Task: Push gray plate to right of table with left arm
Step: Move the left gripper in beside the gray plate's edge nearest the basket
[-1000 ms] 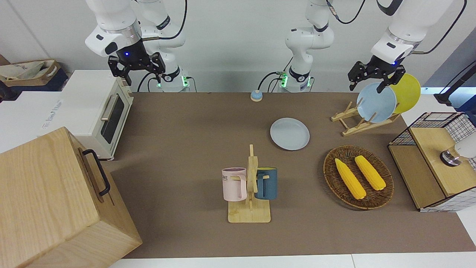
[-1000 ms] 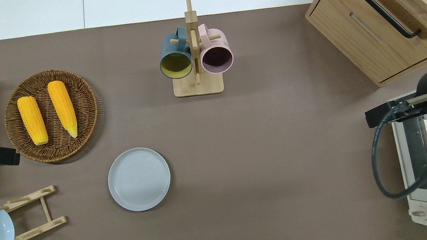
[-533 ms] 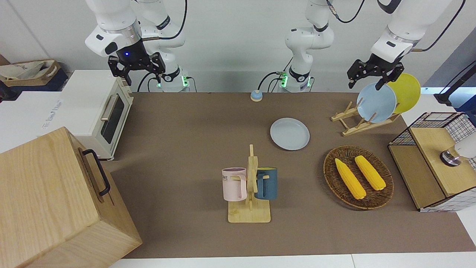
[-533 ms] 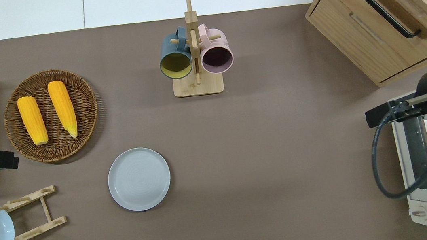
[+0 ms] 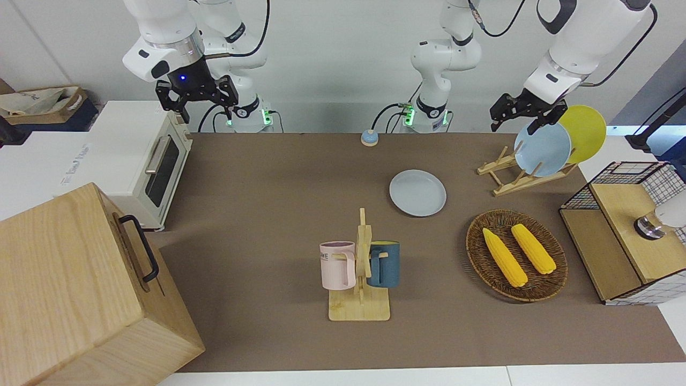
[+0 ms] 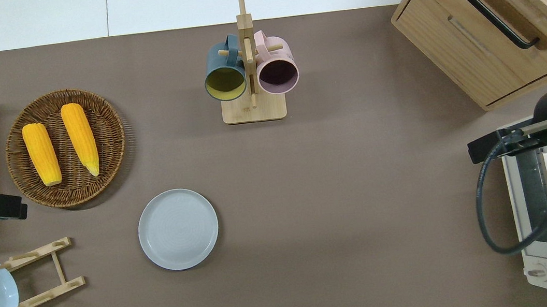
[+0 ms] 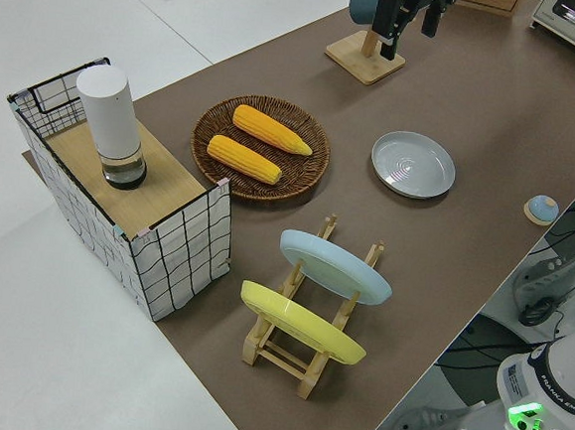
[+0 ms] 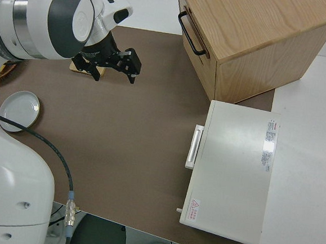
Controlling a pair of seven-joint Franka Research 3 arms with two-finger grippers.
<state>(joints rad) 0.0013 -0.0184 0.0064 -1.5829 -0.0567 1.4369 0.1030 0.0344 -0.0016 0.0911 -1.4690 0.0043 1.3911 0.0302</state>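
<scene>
The gray plate (image 5: 417, 192) (image 6: 178, 229) (image 7: 413, 164) lies flat on the brown table (image 5: 268, 187), nearer to the robots than the mug stand. My left gripper (image 5: 512, 126) (image 7: 409, 35) hangs open and empty in the air. In the overhead view it is over the left arm's end of the table, between the wicker basket and the dish rack, well apart from the plate. The right gripper (image 5: 196, 103) (image 8: 114, 68) is open and its arm is parked.
A wooden rack (image 5: 514, 174) holds a sky-blue plate (image 5: 542, 148) and a yellow plate (image 5: 588, 131). A wicker basket (image 6: 111, 152) holds two corn cobs. Also here are a mug stand (image 5: 360, 279), a wire crate (image 5: 627, 236), a toaster oven (image 5: 155, 166), a wooden cabinet (image 5: 80, 289) and a small bell (image 5: 369, 138).
The left gripper has shifted a little toward the right arm's end of the table. The gray plate and the right arm have not moved.
</scene>
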